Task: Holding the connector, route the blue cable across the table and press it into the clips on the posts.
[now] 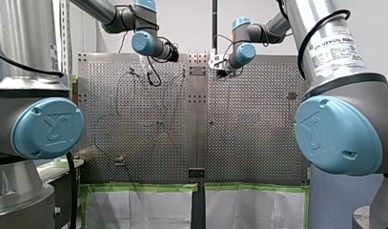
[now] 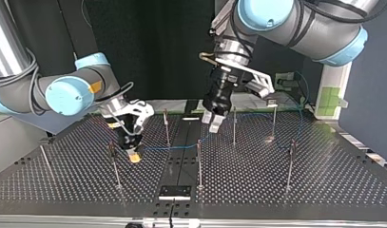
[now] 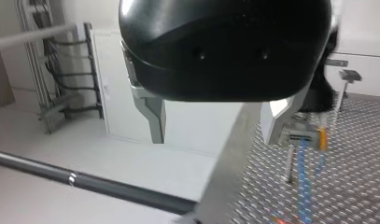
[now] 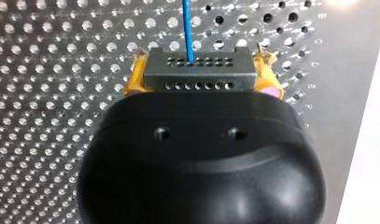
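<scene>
the perforated table (image 2: 324,185) fills the lower half of the top view. my right arm (image 2: 67,92) enters at that frame's upper left, my left arm (image 2: 295,23) at its upper right. the right gripper (image 2: 132,156), low and left of centre, is clamped on the connector (image 4: 199,74): the dark block sits pinched between yellow pads (image 4: 135,79). the left gripper (image 2: 214,121) hangs at centre frame, fingers (image 3: 155,116) apart, nothing between them. thin posts (image 2: 199,161) stand across the table. the blue cable (image 2: 181,147) leaves the connector, runs right as far as the centre post, then climbs toward the upper right of that view. whether it sits in any of the clips i cannot tell; they are too small.

biggest risk, as i judge it: the two grippers are near each other among the posts, so a wide sweep could knock one arm into the other or bend a post. next, pulling the cable taut could drag it round the wrong side of a post. smallest, a sideways tug could twist the connector in the pads or let the cable ride over a clip unseated.

around: one post stands just beside the right gripper, another between the two grippers, both in the route. a small dark plate (image 2: 174,191) lies at the table's near edge, bottom centre.
</scene>
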